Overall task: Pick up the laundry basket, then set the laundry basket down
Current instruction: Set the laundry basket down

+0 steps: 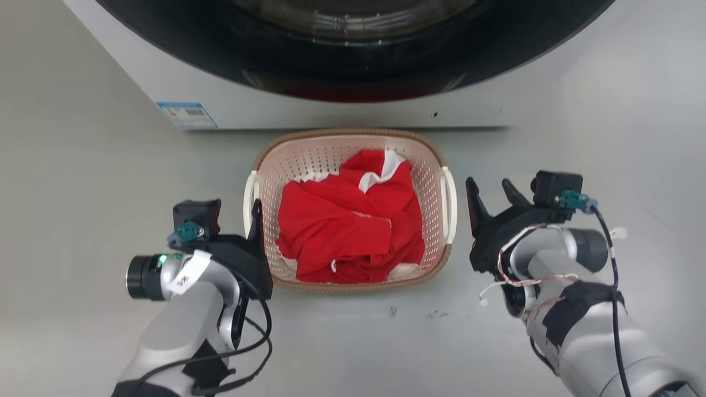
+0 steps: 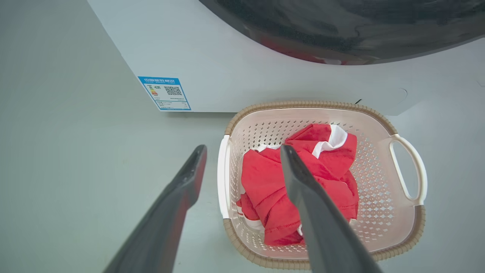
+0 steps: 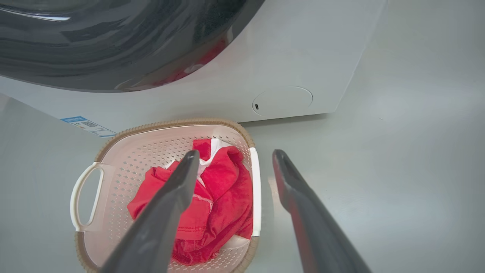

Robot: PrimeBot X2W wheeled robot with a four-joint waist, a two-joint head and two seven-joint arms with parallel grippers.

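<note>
One laundry basket (image 1: 331, 157) on grey floor (image 1: 83, 182)

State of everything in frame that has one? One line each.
Basket, upright on floor, not gripped.
Red garment, crumpled inside basket.
Washer, door looks shut.
Left gripper, open, at left handle.
Right gripper, open, near right handle.

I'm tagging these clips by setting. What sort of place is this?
Probably a laundry area: a front-loading washer stands on a plain grey floor, and the laundry basket sits before it holding red clothing.
</note>
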